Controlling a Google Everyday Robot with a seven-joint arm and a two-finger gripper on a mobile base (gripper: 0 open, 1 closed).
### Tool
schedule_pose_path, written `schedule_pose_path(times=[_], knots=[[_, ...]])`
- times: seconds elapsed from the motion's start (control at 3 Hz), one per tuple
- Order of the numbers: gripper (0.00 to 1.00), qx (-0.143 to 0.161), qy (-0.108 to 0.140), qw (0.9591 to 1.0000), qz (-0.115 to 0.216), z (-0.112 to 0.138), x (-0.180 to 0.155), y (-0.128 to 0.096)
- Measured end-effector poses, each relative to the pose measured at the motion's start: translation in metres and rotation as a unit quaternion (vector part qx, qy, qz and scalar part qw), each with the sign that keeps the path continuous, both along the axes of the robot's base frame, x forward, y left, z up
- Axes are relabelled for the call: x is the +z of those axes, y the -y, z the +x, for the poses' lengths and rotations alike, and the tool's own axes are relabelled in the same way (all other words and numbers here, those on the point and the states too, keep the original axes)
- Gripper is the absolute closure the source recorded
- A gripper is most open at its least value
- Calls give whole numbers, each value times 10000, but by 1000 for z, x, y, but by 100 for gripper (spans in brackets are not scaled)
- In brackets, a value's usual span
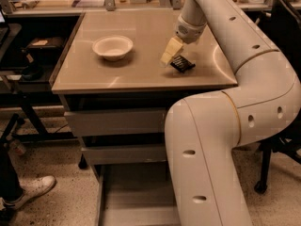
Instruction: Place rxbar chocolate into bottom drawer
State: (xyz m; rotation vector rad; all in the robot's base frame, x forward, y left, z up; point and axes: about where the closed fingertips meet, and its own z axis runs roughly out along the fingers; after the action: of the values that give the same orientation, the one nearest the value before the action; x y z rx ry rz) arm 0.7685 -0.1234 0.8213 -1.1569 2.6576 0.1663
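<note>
The rxbar chocolate (183,64), a small black-wrapped bar, lies flat on the tan tabletop (141,27) near its right front part. My gripper (170,52) hangs down from the white arm, its pale tip touching or just left of the bar. The bottom drawer (136,194) is pulled out below the two grey-fronted drawers; its grey floor shows, and my arm's big lower link covers its right part.
A white bowl (113,47) stands on the table to the left of the bar. The two upper drawers (117,122) are shut. A person's shoe (33,189) is on the floor at the left. A chair base (263,182) stands at the right.
</note>
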Motion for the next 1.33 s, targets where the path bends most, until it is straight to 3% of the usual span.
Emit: schedule_pose_path(times=[0.33,0.67,1.33], knots=[[0,5,-150,9999,5,-8,-8,4],[18,95,-289,9995,42,-16,-17,5],[65,84,-250,9996,55,-12,-11,3]])
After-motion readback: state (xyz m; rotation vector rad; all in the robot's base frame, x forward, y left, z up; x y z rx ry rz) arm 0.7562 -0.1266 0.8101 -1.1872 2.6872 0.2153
